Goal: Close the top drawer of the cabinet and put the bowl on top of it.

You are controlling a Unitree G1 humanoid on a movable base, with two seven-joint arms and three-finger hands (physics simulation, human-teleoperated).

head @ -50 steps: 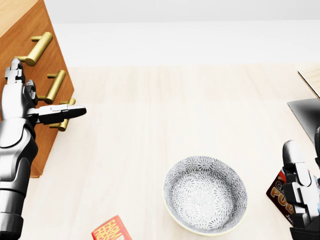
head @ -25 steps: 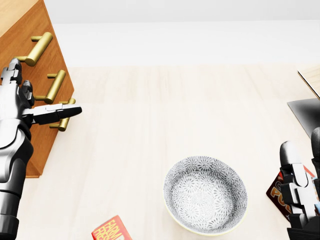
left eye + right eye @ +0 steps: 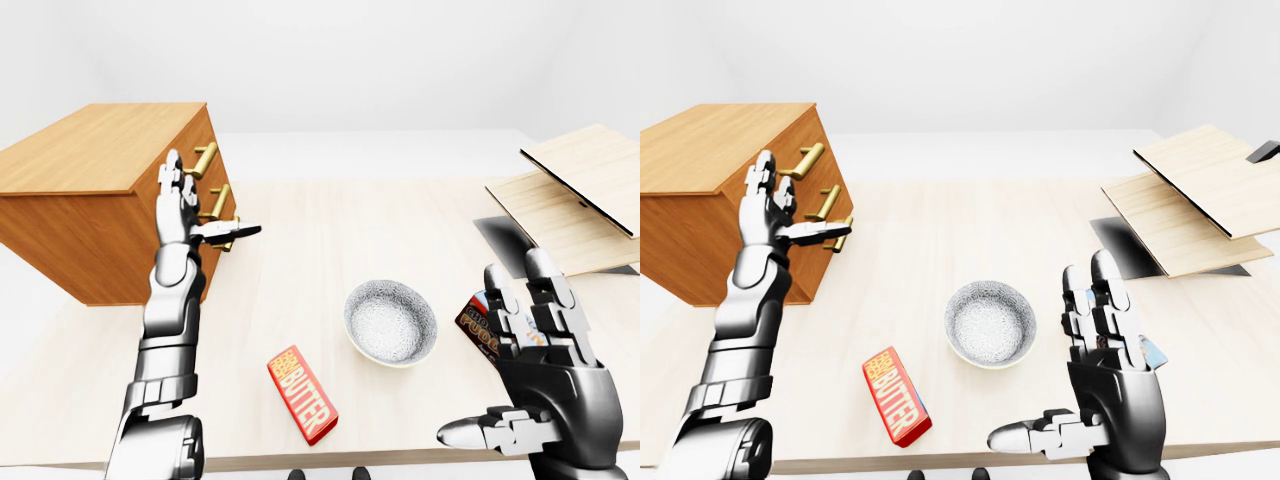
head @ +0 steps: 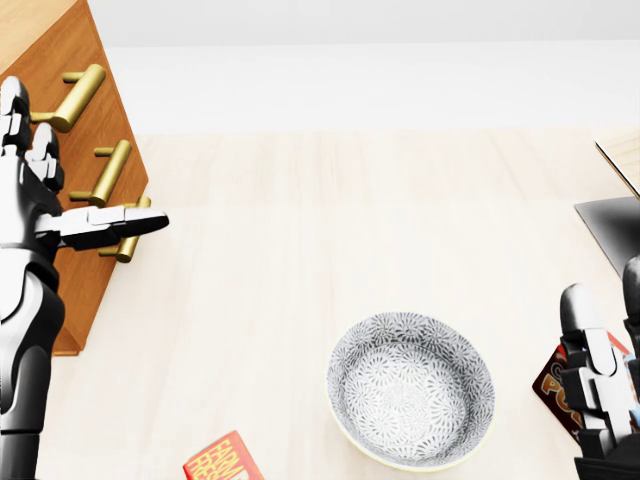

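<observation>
My left robot hand [image 3: 188, 215] hangs open, fingers spread, thumb across the cabinet's [image 3: 95, 190] brass handles [image 3: 213, 203]. My right robot hand [image 3: 530, 365] is open too, low at the left-eye view's right, holding nothing. The bowl [image 3: 391, 322] sits mid-bench [image 3: 330, 240], beside a butter box [image 3: 301, 394].

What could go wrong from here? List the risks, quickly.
1. The left hand is raised open beside the cabinet, near its brass handles; a push might snag a handle rather than the drawer face.
2. The bowl lies between the butter box and a snack packet; the open right hand could knock either while reaching for it.
</observation>
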